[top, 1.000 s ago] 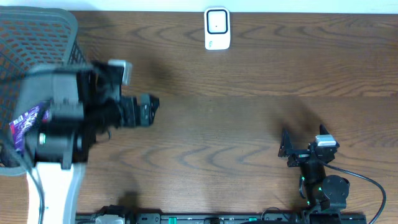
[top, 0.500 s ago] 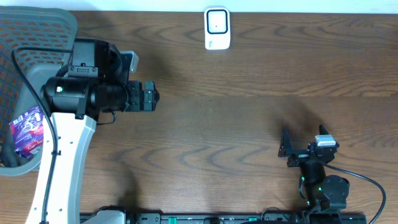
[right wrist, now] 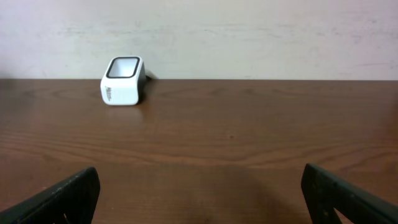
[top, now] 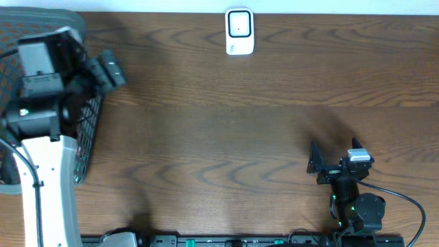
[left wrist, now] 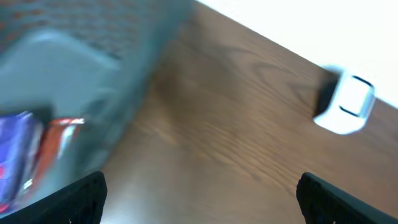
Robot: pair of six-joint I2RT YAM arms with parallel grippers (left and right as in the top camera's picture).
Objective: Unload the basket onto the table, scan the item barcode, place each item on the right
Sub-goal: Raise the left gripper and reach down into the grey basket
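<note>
**Operator:** Checking progress, working from the left: where is the item?

**Technician:** It is inside the mesh basket (top: 86,137) at the left end of the worktop (top: 226,137). The left wrist view shows a purple packet (left wrist: 15,155) in the basket with a red-and-white item (left wrist: 61,132) just beside it. Both are blurred, and no barcode can be made out. In the overhead view the left arm (top: 41,137) covers them.

**Operator:** What is the state of the left jaws?

**Technician:** The left jaws are spread wide with nothing between them. They sit above the basket's right rim.

**Operator:** And the reader?

**Technician:** The white barcode scanner (top: 239,31) stands at the far edge of the worktop, near the centre and well apart from the basket. Nothing is presented to it.

**Operator:** What about the right side?

**Technician:** The right jaws are fully open and empty. They sit low over the near right of the worktop and face the scanner across bare wood.

**Operator:** How far along is the task?

**Technician:** By my assessment, no step is complete. What remains is to grasp the packet, lift it clear of the basket, carry it to the scanner and turn its barcode to the window.
</note>
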